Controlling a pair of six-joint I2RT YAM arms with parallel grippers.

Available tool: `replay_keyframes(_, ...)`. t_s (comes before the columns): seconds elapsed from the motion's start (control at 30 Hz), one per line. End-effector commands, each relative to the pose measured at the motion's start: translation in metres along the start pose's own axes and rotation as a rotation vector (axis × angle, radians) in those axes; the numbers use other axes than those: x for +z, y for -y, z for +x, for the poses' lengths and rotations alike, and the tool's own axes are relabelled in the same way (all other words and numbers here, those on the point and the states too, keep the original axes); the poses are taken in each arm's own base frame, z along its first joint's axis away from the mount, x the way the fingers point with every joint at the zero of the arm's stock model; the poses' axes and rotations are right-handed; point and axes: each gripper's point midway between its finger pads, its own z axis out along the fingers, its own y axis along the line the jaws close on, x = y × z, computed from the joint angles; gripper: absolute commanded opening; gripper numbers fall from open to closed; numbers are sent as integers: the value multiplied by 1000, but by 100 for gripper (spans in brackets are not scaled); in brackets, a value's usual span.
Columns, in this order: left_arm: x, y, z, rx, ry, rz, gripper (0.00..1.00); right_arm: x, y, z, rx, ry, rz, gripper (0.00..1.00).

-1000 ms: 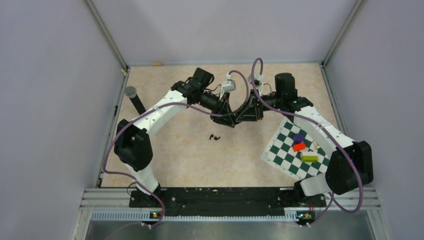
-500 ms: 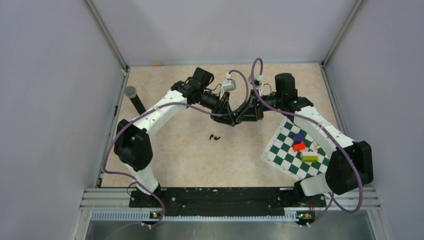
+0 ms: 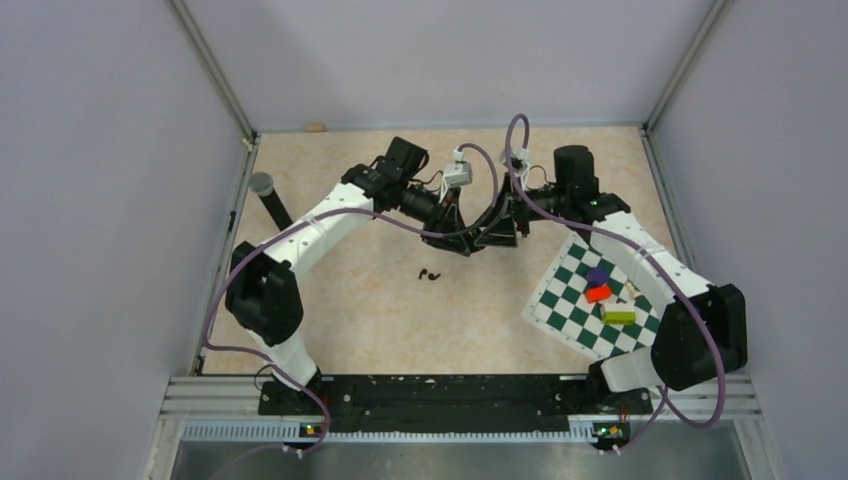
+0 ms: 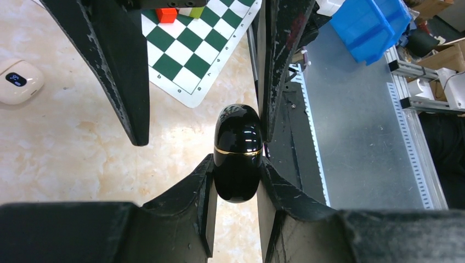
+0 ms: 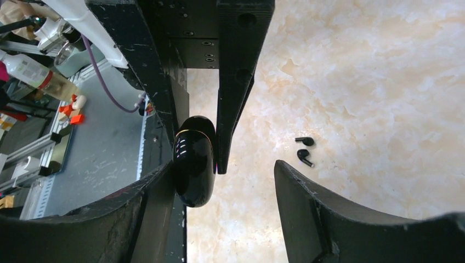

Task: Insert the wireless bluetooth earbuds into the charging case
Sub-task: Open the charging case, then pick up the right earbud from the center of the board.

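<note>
While the left gripper (image 4: pixel 236 161) clamps the charging case (image 4: pixel 237 137), the right gripper (image 5: pixel 222 167) is spread apart, one finger against the case; earbuds (image 5: pixel 303 149) lie on the table (image 5: pixel 384 82), nearer.

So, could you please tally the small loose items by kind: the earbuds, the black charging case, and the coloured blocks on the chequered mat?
Black earbuds: 2
Black charging case: 1
Coloured blocks, purple, red, yellow-green: 3
Total: 6

The beige marbled counter (image 3: pixel 380 310) is occupied by two black earbuds (image 3: pixel 430 273), a checkered mat (image 3: pixel 560 297) and a white case (image 4: pixel 16 82).
</note>
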Motion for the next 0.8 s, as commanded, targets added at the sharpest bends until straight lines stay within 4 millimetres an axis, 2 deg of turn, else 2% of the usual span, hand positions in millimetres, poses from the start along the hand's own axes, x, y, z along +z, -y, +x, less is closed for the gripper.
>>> replay_keyframes(0.0,-8,29,-15,91,37,49,12,-18,0,-35,-127,59,62,65)
replay_keyframes(0.3,-8,30,-14,92,35,52,1,-31,23,-44,-164,69,232,69)
replay_keyframes(0.37,-8,29,-13,92,33,49,0,-34,22,-48,-186,68,256,71)
replay_keyframes(0.43,-8,29,-12,94,31,48,0,-37,11,-54,-212,73,240,74)
replay_keyframes(0.63,-13,27,-16,113,34,20,0,-50,-36,-82,-310,133,204,89)
replay_keyframes(0.7,-17,25,-17,119,39,4,0,-58,-48,-91,-358,157,234,92)
replay_keyframes(0.77,-24,24,-21,126,49,-18,0,-64,-50,-99,-393,180,289,94)
